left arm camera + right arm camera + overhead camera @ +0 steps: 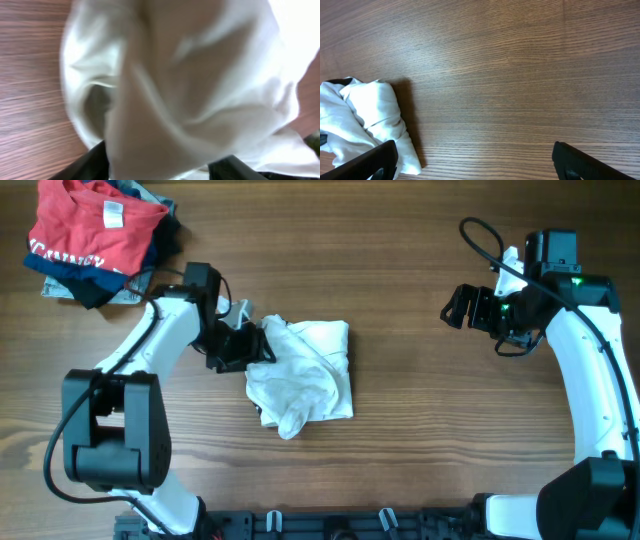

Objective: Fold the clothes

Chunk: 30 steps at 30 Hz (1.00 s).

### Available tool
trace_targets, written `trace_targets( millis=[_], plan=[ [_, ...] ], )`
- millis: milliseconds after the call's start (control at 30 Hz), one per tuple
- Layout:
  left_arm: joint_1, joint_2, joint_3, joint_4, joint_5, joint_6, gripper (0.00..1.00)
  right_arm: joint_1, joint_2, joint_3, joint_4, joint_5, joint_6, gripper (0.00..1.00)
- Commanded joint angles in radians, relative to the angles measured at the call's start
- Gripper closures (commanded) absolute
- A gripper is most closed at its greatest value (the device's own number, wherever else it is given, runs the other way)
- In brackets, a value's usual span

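- biggest worry: my left end effector [238, 348] is at the left edge of the white shirt [305, 370] and could pinch several layers, so a lift would drag the whole wad instead of opening it
- fabric fills its gap, can't tell if it's clamped
- my right end effector [462, 306] is spread wide, holding nothing, well apart from the shirt
- shirt sits bunched mid-tabletop [420, 440], thin and wrinkled
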State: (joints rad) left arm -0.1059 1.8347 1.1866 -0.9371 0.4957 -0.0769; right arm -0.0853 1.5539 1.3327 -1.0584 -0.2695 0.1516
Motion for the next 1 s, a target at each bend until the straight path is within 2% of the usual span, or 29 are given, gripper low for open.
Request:
trace_targets(
  millis=[0,33,167,400,633,733,933,967],
  plan=[
    [-0.040,0.010,-0.005,0.010,0.032,0.014,0.90,0.001,0.004,0.000,-0.003,-0.018,-0.019,0.00],
    [-0.046,0.009,-0.003,0.013,0.074,0.009,0.96,0.001,0.004,0.000,-0.002,-0.018,-0.019,0.00],
    [-0.048,-0.024,0.050,0.001,0.245,-0.001,0.96,0.001,0.004,0.000,-0.002,-0.018,-0.019,0.00],
    [-0.080,-0.092,0.093,0.042,0.260,-0.220,0.96,0.001,0.004,0.000,0.000,-0.018,-0.018,0.00],
    [-0.204,-0.092,0.093,0.274,0.303,-0.486,0.96,0.001,0.004,0.000,0.000,-0.021,-0.018,0.00],
    [-0.278,-0.090,0.093,0.353,0.229,-0.570,0.95,0.001,0.004,0.000,-0.001,-0.021,-0.018,0.00],
    [-0.391,-0.084,0.093,0.407,-0.050,-0.673,0.89,0.001,0.004,0.000,-0.002,-0.028,-0.018,0.00],
    [-0.410,-0.080,0.093,0.407,-0.109,-0.691,0.76,0.001,0.004,0.000,-0.001,-0.036,-0.018,0.00]
  ],
)
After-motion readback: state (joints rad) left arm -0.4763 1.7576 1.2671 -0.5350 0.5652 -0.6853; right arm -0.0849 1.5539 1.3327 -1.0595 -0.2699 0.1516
